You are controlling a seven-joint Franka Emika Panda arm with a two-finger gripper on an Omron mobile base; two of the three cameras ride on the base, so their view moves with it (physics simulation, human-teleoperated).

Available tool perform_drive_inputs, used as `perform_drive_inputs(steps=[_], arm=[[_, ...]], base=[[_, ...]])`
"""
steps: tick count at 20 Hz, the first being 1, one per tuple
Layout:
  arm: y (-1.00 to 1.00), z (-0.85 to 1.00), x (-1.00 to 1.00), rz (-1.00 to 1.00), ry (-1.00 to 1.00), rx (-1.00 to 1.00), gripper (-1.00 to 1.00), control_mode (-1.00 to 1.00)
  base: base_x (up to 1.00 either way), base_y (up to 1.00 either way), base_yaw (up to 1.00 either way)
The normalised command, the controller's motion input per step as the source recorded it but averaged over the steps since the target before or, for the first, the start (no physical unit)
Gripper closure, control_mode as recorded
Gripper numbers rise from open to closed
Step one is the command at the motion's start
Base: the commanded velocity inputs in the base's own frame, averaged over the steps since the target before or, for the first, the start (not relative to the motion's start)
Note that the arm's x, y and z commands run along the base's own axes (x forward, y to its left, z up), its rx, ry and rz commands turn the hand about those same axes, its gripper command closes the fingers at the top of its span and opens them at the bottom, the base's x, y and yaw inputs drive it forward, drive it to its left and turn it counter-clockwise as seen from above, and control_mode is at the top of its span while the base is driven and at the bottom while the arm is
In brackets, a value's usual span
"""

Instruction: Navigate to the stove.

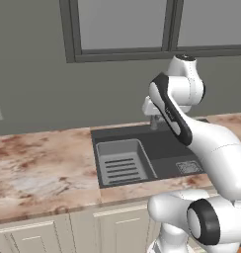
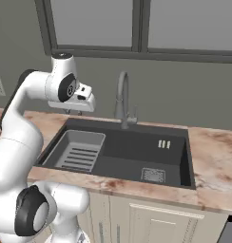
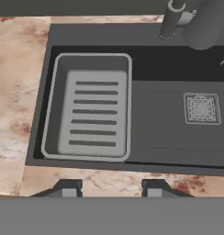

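The stove is out of view. In front of me lies a dark recessed sink [image 1: 167,148] [image 2: 122,156] [image 3: 178,137], not a cooktop. My gripper [image 3: 111,189] hangs above the sink's left half, near its front rim, and points down. Its two fingertips [image 3: 70,188] stand well apart with nothing between them, so it is open. In the right base view the hand [image 2: 82,100] is held out over the sink's back left corner.
A grey ribbed rack [image 1: 121,165] [image 2: 79,151] [image 3: 93,112] fills the sink's left part, with a square drain [image 3: 202,109] on the right. A curved faucet [image 2: 121,99] rises behind. Marble counter [image 1: 38,168] [image 2: 217,161] runs both sides. A dark edge [image 2: 230,231] shows at the lower right.
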Motion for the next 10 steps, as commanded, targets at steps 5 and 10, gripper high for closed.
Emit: perform_drive_inputs(steps=[5, 10], arm=[[0.00, 0.00, 0.00, 0.00, 0.00, 0.00, -1.00, 1.00], [0.00, 0.00, 0.00, 0.00, 0.00, 0.00, -1.00, 1.00]], base=[[-0.49, 0.00, 0.00], [-0.82, 0.01, -0.15]])
